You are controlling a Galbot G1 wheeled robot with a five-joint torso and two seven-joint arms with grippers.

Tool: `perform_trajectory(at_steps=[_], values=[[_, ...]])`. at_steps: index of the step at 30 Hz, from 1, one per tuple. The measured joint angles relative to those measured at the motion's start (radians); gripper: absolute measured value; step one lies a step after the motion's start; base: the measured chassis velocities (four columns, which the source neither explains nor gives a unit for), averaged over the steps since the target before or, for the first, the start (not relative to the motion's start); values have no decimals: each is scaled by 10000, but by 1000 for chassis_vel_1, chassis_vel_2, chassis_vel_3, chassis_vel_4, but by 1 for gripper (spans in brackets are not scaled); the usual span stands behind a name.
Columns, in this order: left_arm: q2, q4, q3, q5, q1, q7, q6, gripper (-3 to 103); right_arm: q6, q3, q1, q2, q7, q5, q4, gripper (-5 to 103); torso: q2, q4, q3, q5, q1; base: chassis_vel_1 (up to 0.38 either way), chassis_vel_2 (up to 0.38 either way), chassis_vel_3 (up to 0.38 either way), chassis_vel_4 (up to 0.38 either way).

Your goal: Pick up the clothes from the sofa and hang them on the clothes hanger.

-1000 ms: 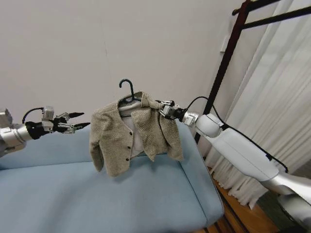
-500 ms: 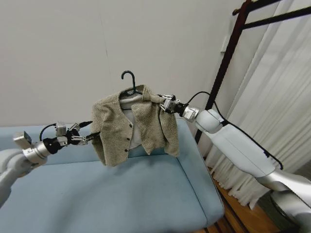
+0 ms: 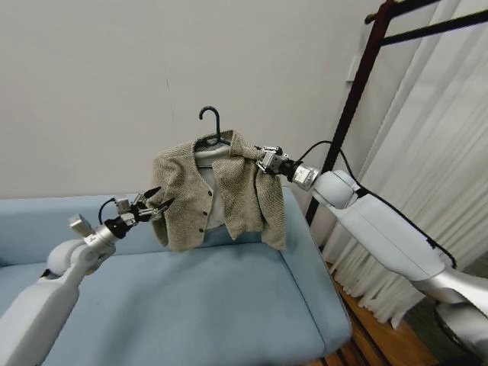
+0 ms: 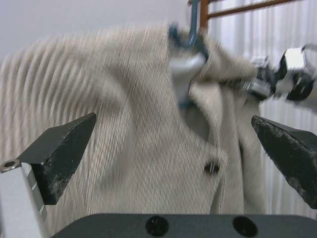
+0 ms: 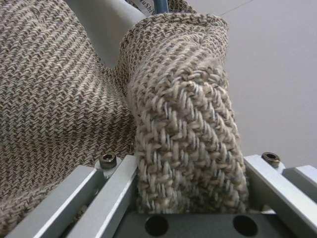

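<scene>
A beige knitted cardigan (image 3: 217, 194) hangs on a dark hanger (image 3: 210, 126), held in the air above the light blue sofa (image 3: 175, 305). My right gripper (image 3: 264, 160) is shut on the cardigan's shoulder; in the right wrist view the knit (image 5: 188, 144) is bunched between its fingers. My left gripper (image 3: 156, 204) is open at the cardigan's sleeve edge. In the left wrist view both black fingertips (image 4: 64, 151) stand wide apart in front of the cardigan (image 4: 133, 144), which is blurred, with the right gripper (image 4: 277, 82) beyond it.
A dark red clothes rack (image 3: 362, 69) stands at the right, beside white curtains (image 3: 435, 168). A plain white wall is behind the sofa. Wooden floor (image 3: 366, 343) shows past the sofa's right end.
My right gripper has lifted the cardigan and hanger slightly up and to the right. My left arm has swung right, bringing its open gripper up to the cardigan's sleeve.
</scene>
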Motion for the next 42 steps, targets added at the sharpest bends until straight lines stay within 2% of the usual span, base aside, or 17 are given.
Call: perform_trajectory(at_steps=[5,12,15,16,17,18,20,21,23,24,26,28,29,30,32,34,42], values=[[1496,-393,726,-1215,-1454,-90,366,100,-11,-90,-10,-75,0,12,26,12,0,10,-1,1,-3,0,0,0,0],[2480,679,2303,-2199,-3833,-273,730,100,2,-125,108,120,-6,10,-127,12,0,10,-1,-2,-2,0,0,0,0],[2526,1325,3396,-2325,-5230,-347,1358,100,18,-147,256,128,-8,18,-185,12,0,6,-1,-2,-1,0,0,0,0],[2533,1633,4186,-2271,-6074,-524,2100,100,53,-175,333,73,-20,53,-215,12,0,3,0,-5,-1,0,0,0,0],[2552,1737,4513,-2248,-6419,-609,2475,100,82,-183,356,39,-26,70,-226,12,0,2,0,-5,0,0,0,0,0],[2552,1737,4513,-2248,-6419,-609,2475,100,82,-183,356,39,-26,70,-226,12,0,2,0,-5,0,0,0,0,0],[2679,2061,5469,-2217,-7367,-575,3160,100,155,-184,382,-87,-31,129,-232,12,0,0,0,-1,0,0,0,0,0],[2724,2164,5728,-2214,-7639,-453,3281,100,167,-183,382,-128,-32,154,-224,12,0,-1,0,1,0,0,0,0,0],[2918,2558,7272,-2220,-9053,43,3535,100,224,-181,380,-313,-39,242,-165,11,1,9,-1,1,-1,0,0,0,0],[2918,2558,7272,-2220,-9053,43,3535,100,224,-181,380,-313,-39,242,-165,11,1,9,-1,1,-1,0,0,0,0],[2938,2835,8176,-2174,-9810,501,3550,100,285,-170,368,-393,-49,268,-148,11,1,8,-2,0,-3,0,0,0,0],[2787,3628,9835,-1839,-11299,1997,3472,100,361,-153,348,-519,-58,313,-110,11,0,7,-1,-1,-2,0,0,0,0],[2696,3896,10206,-1631,-11676,2474,3343,100,389,-153,348,-548,-59,318,-89,11,0,5,-1,0,-1,0,0,0,0],[2696,3896,10206,-1631,-11676,2474,3343,100,389,-153,348,-548,-59,318,-89,11,0,5,-1,0,-1,0,0,0,0],[2317,4632,10971,-873,-12580,3555,3008,100,474,-158,374,-614,-75,319,-41,11,0,5,-1,0,-1,0,0,0,0],[1911,5122,11332,-602,-13106,3988,2947,100,562,-194,435,-654,-92,320,-13,11,1,6,-1,-1,-1,0,0,0,0],[1109,5843,12915,-476,-14254,4547,2839,100,670,-249,495,-814,-98,424,90,11,0,2,-1,0,0,0,0,0,0]])
